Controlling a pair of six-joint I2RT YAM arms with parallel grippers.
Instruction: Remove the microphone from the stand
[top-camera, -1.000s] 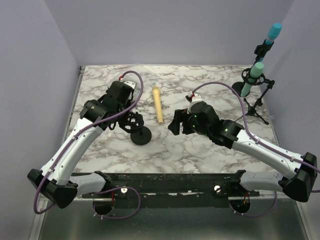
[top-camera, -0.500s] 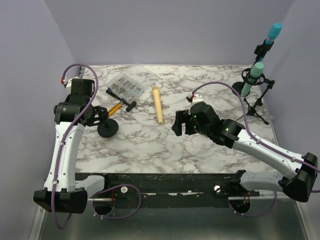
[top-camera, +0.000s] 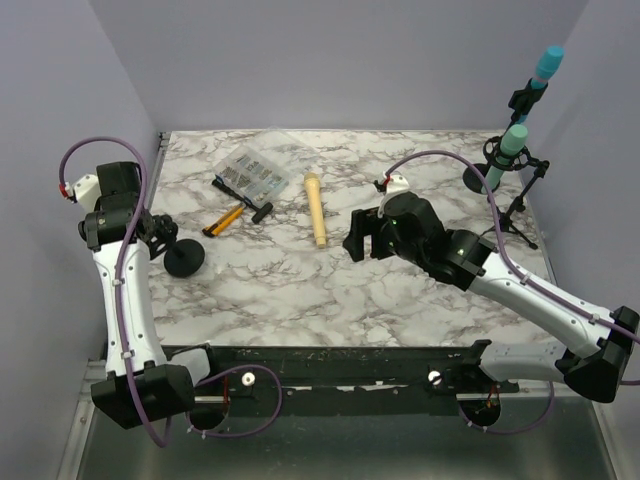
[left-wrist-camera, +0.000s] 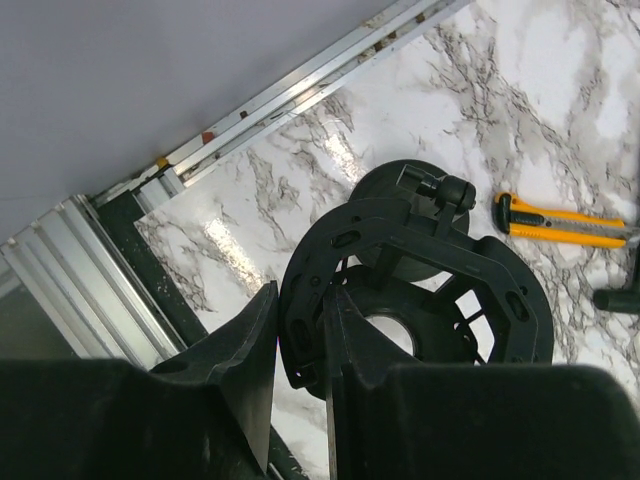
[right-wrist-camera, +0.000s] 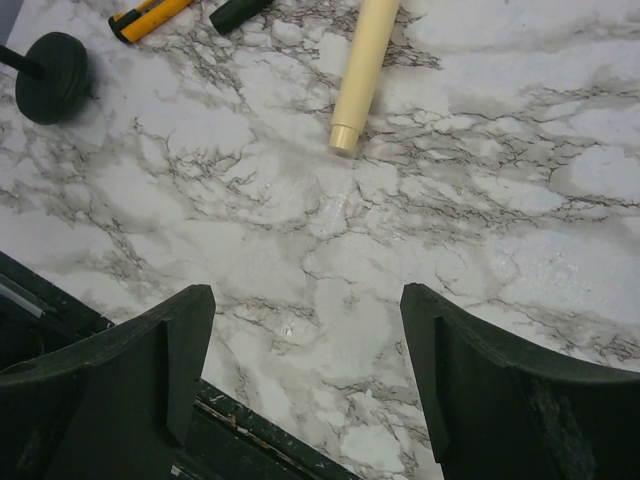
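At the near left edge of the white-and-grey marble table (top-camera: 400, 290), my left hand (left-wrist-camera: 302, 300) is pinched tight on the rim of the black ring-shaped cradle (left-wrist-camera: 480, 255) that tops the small black stand (top-camera: 185, 260). Through the ring, the wrist camera shows me the stand's round base and the marble beyond it. I cannot tell whether that base rests on the table or hangs just above it.

Further right, around mid-table, my right hand (top-camera: 358, 240) hovers over the marble with its jaws spread wide and nothing between them. Its wrist view shows only veined stone between the two dark fingers (right-wrist-camera: 170, 360).

Just beyond and left of that hand lies the cream-coloured cylindrical microphone (top-camera: 317, 210). It is flat on the table, running roughly front to back, well apart from the stand and touching neither hand.

Left of the microphone, an orange-and-black utility knife (top-camera: 224, 219) and a black-handled tool (top-camera: 262, 212) lie near each other. Behind them sits a clear plastic case (top-camera: 252, 170) of small dark parts that are too small for me to name.

At the far right corner, a lower teal microphone (top-camera: 505, 155) leans at a slant, and a taller teal microphone (top-camera: 546, 65) rises above it by the wall
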